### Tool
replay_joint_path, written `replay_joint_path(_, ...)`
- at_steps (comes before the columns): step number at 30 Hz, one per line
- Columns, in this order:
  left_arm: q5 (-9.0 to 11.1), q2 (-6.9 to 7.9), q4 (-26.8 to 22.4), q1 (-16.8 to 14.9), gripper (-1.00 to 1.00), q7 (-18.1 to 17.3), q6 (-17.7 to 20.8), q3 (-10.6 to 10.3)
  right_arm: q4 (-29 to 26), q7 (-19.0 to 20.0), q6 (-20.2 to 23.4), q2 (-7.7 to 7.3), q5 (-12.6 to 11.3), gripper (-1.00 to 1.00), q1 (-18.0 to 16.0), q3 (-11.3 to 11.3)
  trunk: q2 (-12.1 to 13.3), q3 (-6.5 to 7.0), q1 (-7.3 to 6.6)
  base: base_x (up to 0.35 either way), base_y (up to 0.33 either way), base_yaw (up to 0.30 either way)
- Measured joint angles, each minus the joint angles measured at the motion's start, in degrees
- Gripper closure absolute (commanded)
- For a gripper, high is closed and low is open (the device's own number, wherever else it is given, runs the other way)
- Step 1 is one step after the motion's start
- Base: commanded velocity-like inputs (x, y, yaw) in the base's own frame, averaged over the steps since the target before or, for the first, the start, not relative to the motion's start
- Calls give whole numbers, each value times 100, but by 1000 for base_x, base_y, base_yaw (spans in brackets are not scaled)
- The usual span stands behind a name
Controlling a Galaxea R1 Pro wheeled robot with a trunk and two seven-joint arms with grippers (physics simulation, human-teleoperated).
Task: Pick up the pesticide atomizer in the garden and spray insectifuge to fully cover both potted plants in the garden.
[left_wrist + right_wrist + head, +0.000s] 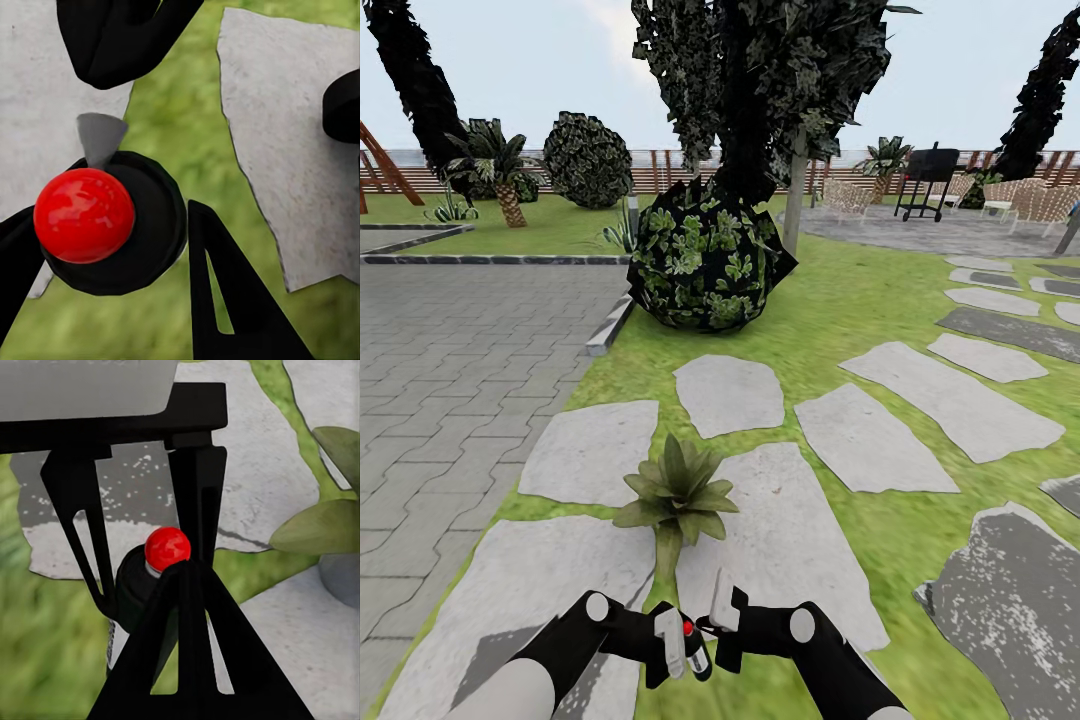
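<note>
While my left claw (678,650) is clenched around the black pesticide atomizer with its red round button (688,640), and my right claw (722,622) sits closed beside it, I judge the nozzle should aim squarely at the low green potted rosette plant (676,495) just ahead. It stands on grey flat stepping stones (780,540) in the lawn. The round dark leafy bush (705,255) stands well beyond; I see nothing between sprayer and plant.
</note>
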Motion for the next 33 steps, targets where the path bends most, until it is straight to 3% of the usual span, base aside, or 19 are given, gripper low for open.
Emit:
replay_joint_path(27, -1, -75, 16, -7, 100, -7, -81, -12, 0, 0, 0, 0, 1, 100, 0, 8, 0, 0, 0, 0, 0, 0)
replay_joint_path(33, -116, 89, 48, 12, 100, 1, -69, -63, 0, 0, 0, 0, 3, 100, -2, 9, 0, 0, 0, 0, 0, 0)
